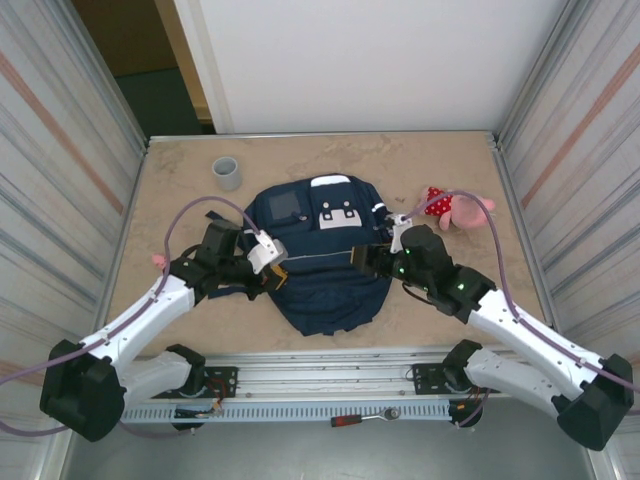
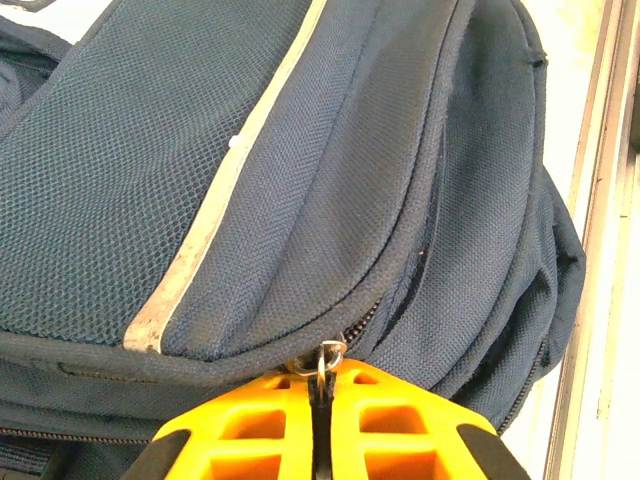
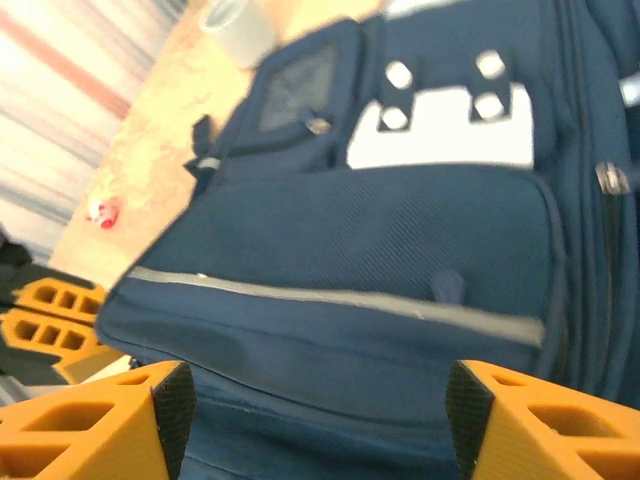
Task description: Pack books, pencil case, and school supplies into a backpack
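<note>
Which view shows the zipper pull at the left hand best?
Left wrist: the pull sits close up at the slit between the left hand's shut fingers. Top external shows that hand at the backpack's left side, the pull too small to tell. Right wrist catches the hand's orange fingers, pull hidden.

No readable text (backpack [image 1: 325, 290] included)

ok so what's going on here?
The left gripper is shut on a zipper pull at the left side of the backpack. The right gripper is open at its right side, jaws wide, facing the front pocket. A cup and a plush toy sit on the table beyond it.
</note>
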